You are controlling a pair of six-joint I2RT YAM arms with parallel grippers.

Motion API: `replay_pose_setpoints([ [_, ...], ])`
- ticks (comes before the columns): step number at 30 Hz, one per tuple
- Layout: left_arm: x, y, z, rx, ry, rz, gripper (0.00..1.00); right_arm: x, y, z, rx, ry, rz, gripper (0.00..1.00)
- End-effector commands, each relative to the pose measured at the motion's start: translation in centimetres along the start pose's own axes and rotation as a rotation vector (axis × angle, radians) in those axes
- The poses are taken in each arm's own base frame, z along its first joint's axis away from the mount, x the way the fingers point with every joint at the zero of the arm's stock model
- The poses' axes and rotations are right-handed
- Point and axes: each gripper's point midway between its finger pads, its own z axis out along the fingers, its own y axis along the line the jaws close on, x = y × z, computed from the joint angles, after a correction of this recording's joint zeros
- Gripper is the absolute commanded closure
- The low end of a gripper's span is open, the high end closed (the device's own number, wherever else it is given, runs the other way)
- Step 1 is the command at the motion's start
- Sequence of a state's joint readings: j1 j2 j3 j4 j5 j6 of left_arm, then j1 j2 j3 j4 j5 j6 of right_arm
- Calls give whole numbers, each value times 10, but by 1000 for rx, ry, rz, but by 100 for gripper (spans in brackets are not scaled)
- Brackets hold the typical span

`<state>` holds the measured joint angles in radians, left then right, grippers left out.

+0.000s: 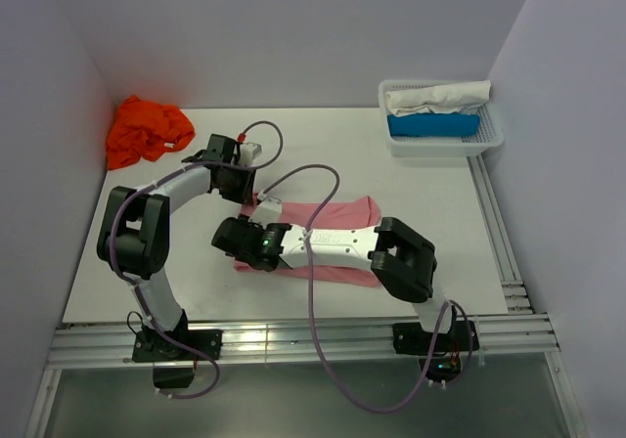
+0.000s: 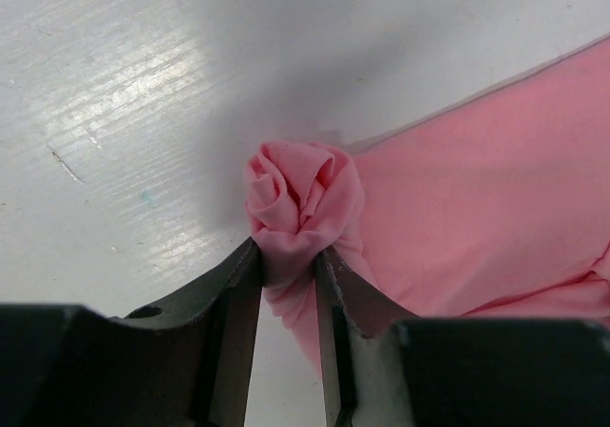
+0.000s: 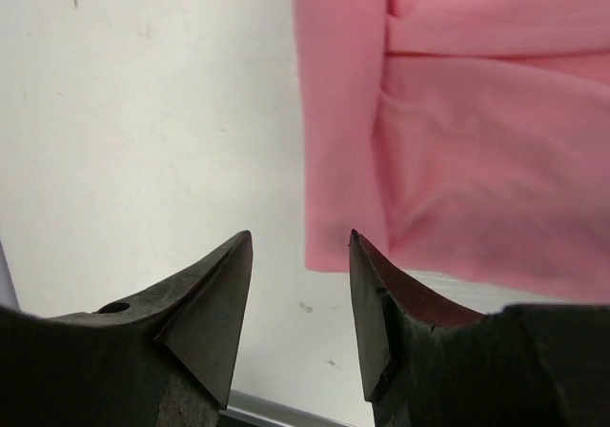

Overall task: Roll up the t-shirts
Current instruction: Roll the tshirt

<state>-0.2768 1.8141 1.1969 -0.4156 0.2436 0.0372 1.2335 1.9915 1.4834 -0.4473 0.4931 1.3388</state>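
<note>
Left pincer pinches the rolled corner of the light pink cloth t-shirt on the white table; right pincer hangs open, empty, beside its edge; one-sided rolling probably skews it.

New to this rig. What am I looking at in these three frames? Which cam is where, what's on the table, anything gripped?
Two robot arms bolted at the near edge of the table, each ending in a two-finger gripper. The wide picture comes from a fixed camera above and behind them; the other two from cameras on each wrist, looking past that arm's fingers. A pink t-shirt lies mid-table, an orange t-shirt crumpled at far left, a white basket of folded cloth at far right. The left gripper is shut on a rolled-up end of the pink t-shirt. The right gripper is open and empty, by the shirt's edge.
</note>
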Motion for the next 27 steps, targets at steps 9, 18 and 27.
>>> replay_pose_setpoints([
  [9,-18,-4,-12,-18,-72,24,66,-21,13,29,175,-144,-219,48],
  [18,-19,-4,-12,-21,-71,28,65,-7,1,41,238,-101,-254,49],
  [27,-23,-5,-15,-17,-76,33,57,8,-11,45,265,-47,-276,49],
])
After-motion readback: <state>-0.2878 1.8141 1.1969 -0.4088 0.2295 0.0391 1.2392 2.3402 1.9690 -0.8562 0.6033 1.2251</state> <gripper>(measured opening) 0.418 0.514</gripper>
